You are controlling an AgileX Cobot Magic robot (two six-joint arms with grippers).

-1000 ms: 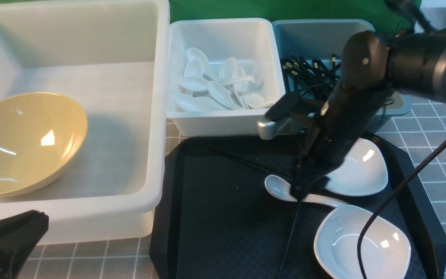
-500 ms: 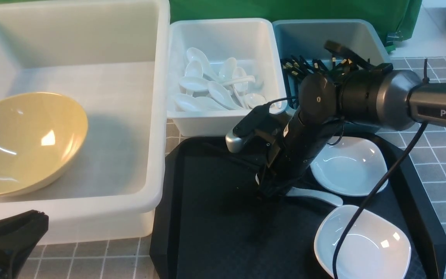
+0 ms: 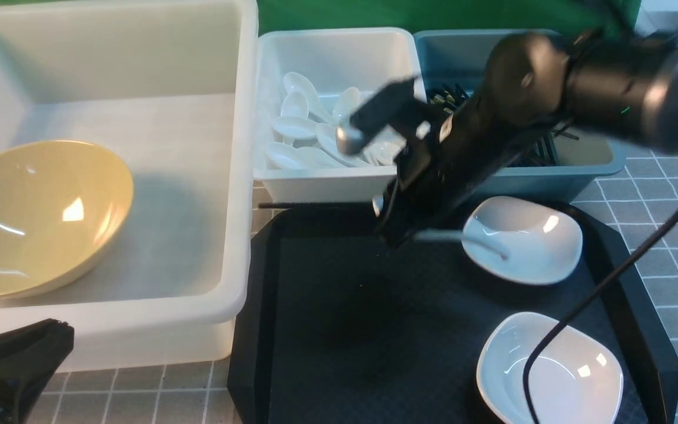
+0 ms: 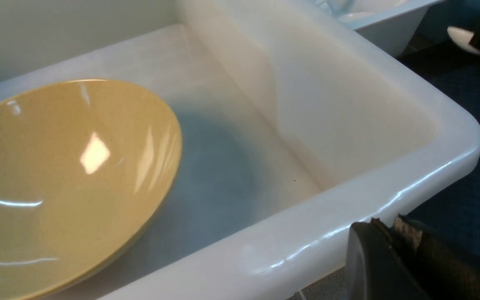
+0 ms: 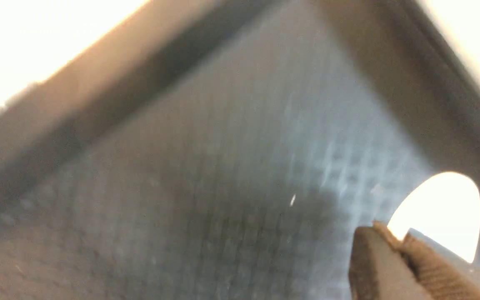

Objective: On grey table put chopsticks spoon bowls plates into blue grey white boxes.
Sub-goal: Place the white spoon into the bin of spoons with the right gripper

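White and glossy, the spoon (image 3: 462, 237) hangs pinched in the right gripper (image 3: 396, 228), jaws clamped near its scoop, clear above the black tray (image 3: 315, 306). Its handle trails toward 4 o'clock, across the far plate (image 3: 542, 253) in the front view. The white box (image 3: 321, 189), with other spoons inside, lies at 11 o'clock, its front wall just beyond the fingers, so the carry likely needs height over that rim. The blue-grey box (image 3: 539, 184) flanks at 2 o'clock. The left gripper (image 3: 12, 359) sits well apart at 8 o'clock, and it is shut on nothing.
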